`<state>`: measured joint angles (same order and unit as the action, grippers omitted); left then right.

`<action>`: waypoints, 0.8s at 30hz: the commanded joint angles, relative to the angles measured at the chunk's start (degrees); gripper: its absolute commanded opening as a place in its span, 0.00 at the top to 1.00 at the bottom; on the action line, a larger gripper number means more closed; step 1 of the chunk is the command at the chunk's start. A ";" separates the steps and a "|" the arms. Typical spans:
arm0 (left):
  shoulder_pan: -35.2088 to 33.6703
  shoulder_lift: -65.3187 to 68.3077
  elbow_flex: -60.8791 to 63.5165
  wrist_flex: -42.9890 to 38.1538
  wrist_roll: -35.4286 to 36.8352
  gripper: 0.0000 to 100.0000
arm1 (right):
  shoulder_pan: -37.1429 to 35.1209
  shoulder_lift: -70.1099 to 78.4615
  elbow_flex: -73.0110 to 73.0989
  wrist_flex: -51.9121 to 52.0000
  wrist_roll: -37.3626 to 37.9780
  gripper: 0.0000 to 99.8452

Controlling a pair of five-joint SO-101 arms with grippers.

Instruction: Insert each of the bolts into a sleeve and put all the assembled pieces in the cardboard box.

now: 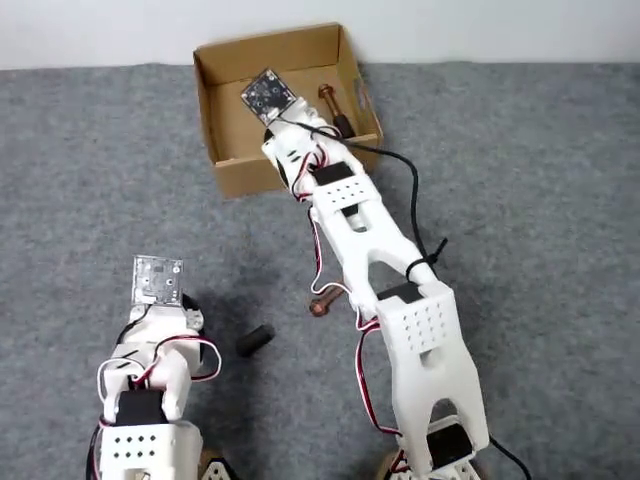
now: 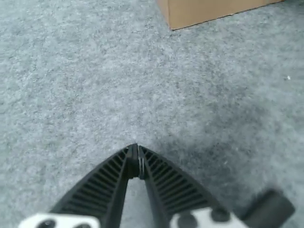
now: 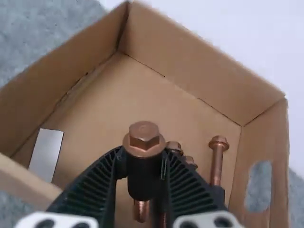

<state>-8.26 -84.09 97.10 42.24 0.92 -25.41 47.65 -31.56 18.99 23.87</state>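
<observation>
My right gripper [image 3: 142,159] is shut on an assembled piece, a copper bolt [image 3: 144,137] in a black sleeve, held over the inside of the cardboard box [image 3: 190,61]. Two or three more bolted pieces [image 3: 217,156] lie along the box's side wall. In the high view my right arm [image 1: 345,200] stretches into the box [image 1: 230,75], where one assembled piece [image 1: 336,110] lies. A loose copper bolt [image 1: 320,305] and a loose black sleeve [image 1: 255,340] rest on the carpet between the arms. My left gripper [image 2: 134,153] is shut and empty, low over the carpet, with the sleeve [image 2: 270,205] beside it.
Grey carpet covers the table. A corner of the box [image 2: 213,9] lies ahead of the left gripper. A pale label [image 3: 46,153] is stuck on the box floor. The right arm's cables [image 1: 415,200] hang beside it.
</observation>
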 commanded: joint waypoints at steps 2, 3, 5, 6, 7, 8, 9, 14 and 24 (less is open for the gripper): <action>-1.58 -0.53 -0.31 -1.41 -0.26 1.00 | -0.31 0.84 -8.18 4.97 0.79 0.84; -1.85 -0.53 -0.31 -1.67 -0.26 1.00 | -0.31 1.19 -9.32 6.46 0.79 0.82; -2.73 -0.53 -0.31 -1.85 -0.26 1.00 | -0.31 1.54 -11.69 9.01 0.70 0.82; -3.08 -0.53 -0.31 -1.85 -0.26 1.00 | -0.31 1.54 -12.40 9.71 0.70 0.83; -3.60 -0.53 -0.40 -1.85 -0.26 1.00 | -0.40 1.36 -12.92 10.33 0.62 0.85; -4.40 -0.53 -0.57 -1.85 -0.26 1.00 | -0.40 1.10 -13.27 10.68 0.62 0.87; -5.27 -0.53 -0.57 -1.93 -0.26 1.00 | -0.40 0.92 -13.45 11.12 0.62 0.89; -8.44 -0.53 -1.45 -2.02 -0.26 1.00 | -1.19 -4.53 -14.15 20.00 0.53 0.99; -9.93 -0.44 -1.45 -2.99 -0.18 1.00 | -4.88 -15.69 -14.15 45.58 0.44 0.99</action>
<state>-17.85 -84.09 97.10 40.84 0.84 -29.45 37.89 -42.55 58.73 24.04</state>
